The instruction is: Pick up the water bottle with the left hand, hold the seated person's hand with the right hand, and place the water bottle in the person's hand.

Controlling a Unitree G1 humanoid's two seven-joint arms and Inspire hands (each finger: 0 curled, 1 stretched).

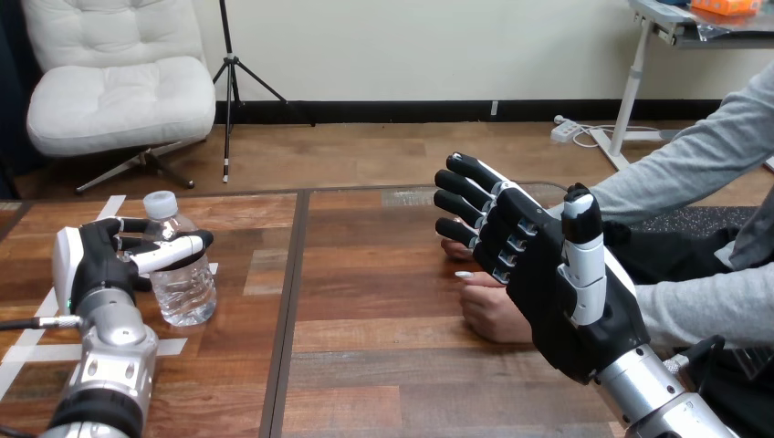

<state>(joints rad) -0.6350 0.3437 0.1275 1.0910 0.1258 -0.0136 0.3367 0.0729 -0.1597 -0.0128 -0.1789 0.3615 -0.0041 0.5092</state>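
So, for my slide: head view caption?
Fingers of the left hand wrap the water bottle; open right hand near the person's hand.

Left hand [91, 263] around water bottle [187, 292]

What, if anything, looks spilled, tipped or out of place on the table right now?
Nothing stands out. The water bottle stands upright, capped, on the table, with the left hand curled round it and no spill visible. The right hand is open, raised in front of the person's hand, which rests on the table.
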